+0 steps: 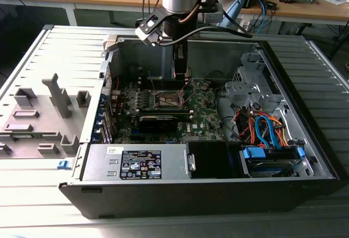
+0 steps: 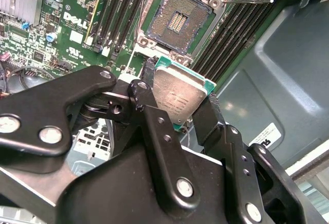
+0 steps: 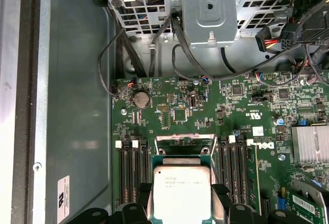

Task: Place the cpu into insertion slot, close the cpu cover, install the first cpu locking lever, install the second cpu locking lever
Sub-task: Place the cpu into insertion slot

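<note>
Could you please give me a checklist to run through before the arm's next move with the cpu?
1. Gripper shut on the cpu: ok.
2. Insertion slot empty, contacts uncovered: ok.
3. The cpu seated in the slot: not ok, it is held clear of it.
4. Locking lever swung off the slot: ok.
5. The cpu's orientation matches the slot: cannot tell.

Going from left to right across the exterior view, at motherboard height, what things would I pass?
Grey plastic fixture → blue card-slot clips → insertion slot → silver drive cage.
</note>
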